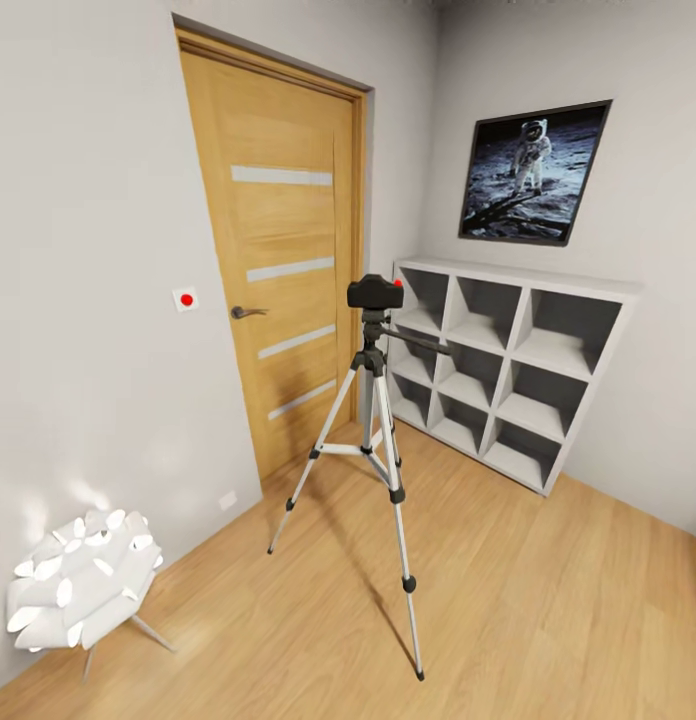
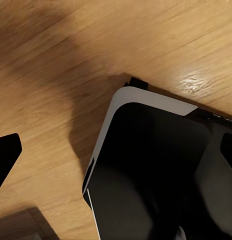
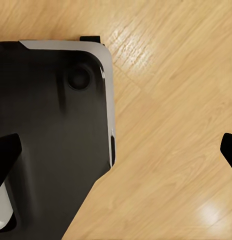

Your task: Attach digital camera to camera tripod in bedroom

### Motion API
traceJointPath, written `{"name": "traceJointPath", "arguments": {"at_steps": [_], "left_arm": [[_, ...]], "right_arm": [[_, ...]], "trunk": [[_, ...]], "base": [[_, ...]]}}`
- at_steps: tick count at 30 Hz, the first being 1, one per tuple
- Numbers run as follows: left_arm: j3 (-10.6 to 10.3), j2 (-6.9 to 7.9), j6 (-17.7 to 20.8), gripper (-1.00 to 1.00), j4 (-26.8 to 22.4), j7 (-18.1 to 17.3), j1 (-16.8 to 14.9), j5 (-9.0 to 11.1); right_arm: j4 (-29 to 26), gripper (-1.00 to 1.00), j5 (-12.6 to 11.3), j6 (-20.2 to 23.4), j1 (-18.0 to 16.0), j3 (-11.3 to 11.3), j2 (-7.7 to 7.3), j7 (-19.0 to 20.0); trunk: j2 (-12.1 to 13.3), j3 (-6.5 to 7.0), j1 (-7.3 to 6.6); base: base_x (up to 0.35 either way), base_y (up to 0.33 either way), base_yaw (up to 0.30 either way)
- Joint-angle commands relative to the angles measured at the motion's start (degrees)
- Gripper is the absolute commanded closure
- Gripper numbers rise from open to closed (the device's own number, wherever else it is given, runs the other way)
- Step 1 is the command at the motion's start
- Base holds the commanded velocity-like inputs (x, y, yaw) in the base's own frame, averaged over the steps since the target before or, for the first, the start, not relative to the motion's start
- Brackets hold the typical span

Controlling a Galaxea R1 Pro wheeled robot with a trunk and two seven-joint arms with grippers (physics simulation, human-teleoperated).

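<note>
In the head view the camera tripod (image 1: 373,400) stands on the bedroom's wood floor in front of the door, silver legs spread, its pan handle pointing right. The black digital camera (image 1: 374,292) sits on top of the tripod's head, a red spot at its right side. My left gripper (image 2: 118,160) hangs open over the floor with nothing between its fingertips (image 2: 5,157). The right gripper (image 3: 118,152) is open too, its dark fingertips (image 3: 6,150) far apart above the planks.
A wooden door (image 1: 278,220) with pale stripes stands in the right part of the left wall. A white cube shelf (image 1: 508,370) stands under an astronaut picture (image 1: 533,172). A white petal-shaped lamp (image 1: 83,575) sits low at the left. My black base (image 2: 156,165) (image 3: 51,125) lies under both wrists.
</note>
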Motion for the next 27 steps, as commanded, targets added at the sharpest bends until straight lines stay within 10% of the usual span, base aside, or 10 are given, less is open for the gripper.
{"name": "traceJointPath", "arguments": {"at_steps": [1,27], "left_arm": [[-0.5,0.01,-0.06,-1.0,-0.09,0.24,-0.02,0.46],[-0.51,0.01,-0.06,-1.0,-0.11,0.24,-0.02,0.46]], "right_arm": [[0.17,-1.0,0.32,-0.31,-0.09,-0.46,-0.03,0.18],[0.22,-1.0,0.41,-0.32,-0.09,-0.25,0.18,-0.33]], "trunk": [[-0.11,-0.03,0.03],[-0.11,2.37,0.03]], "base": [[0.0,0.0,0.0],[0.0,0.0,0.0]]}}
